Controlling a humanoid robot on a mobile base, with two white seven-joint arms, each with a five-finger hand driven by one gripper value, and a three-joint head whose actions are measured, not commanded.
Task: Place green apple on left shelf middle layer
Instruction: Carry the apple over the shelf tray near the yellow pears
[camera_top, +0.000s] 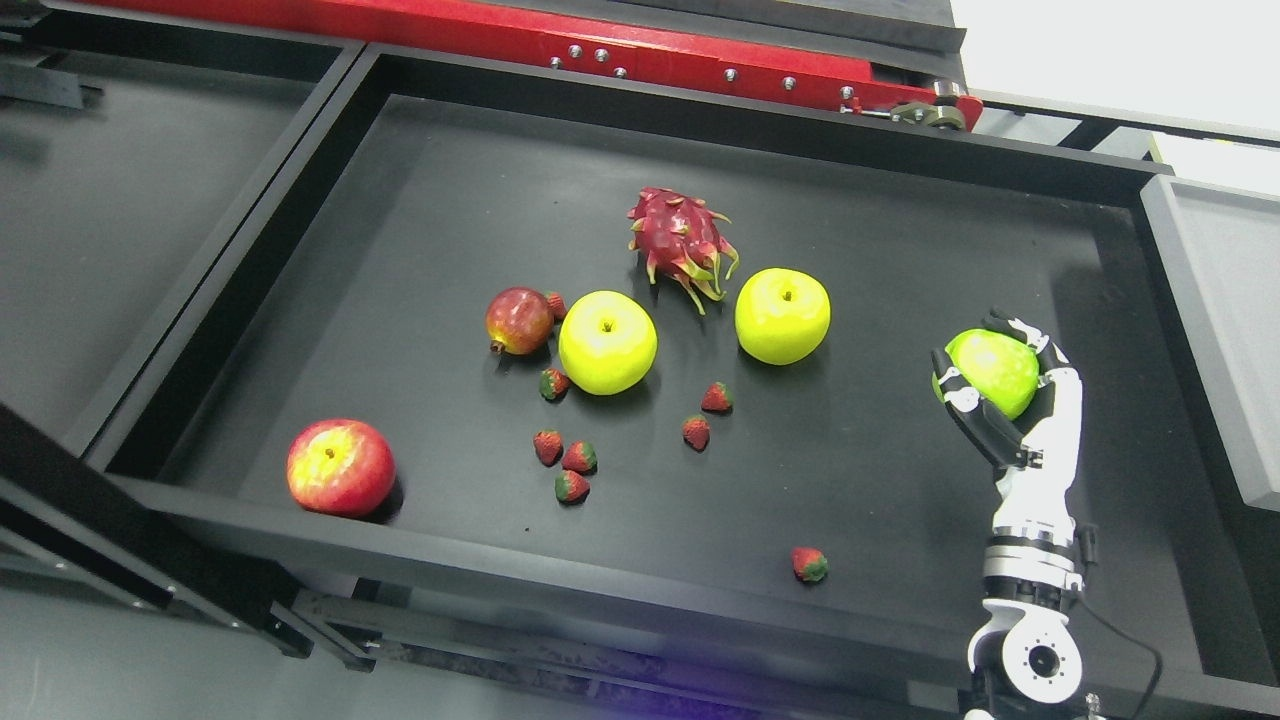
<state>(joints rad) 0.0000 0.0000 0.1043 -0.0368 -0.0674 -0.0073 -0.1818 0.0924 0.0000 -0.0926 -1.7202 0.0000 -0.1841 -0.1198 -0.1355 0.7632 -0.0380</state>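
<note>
Over tray right: right hand (1005, 395) gripping green apple (992, 370).

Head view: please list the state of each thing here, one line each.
right hand: shut on green apple, raised
green apple: held in the fingers
two yellow-green apples: upright, on tray
red apple: resting near front rim
dragon fruit: lying on tray
tray: holds loose fruit

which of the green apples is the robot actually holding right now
The rightmost green apple, wrapped in the right hand; the other two sit untouched in the tray.
</note>
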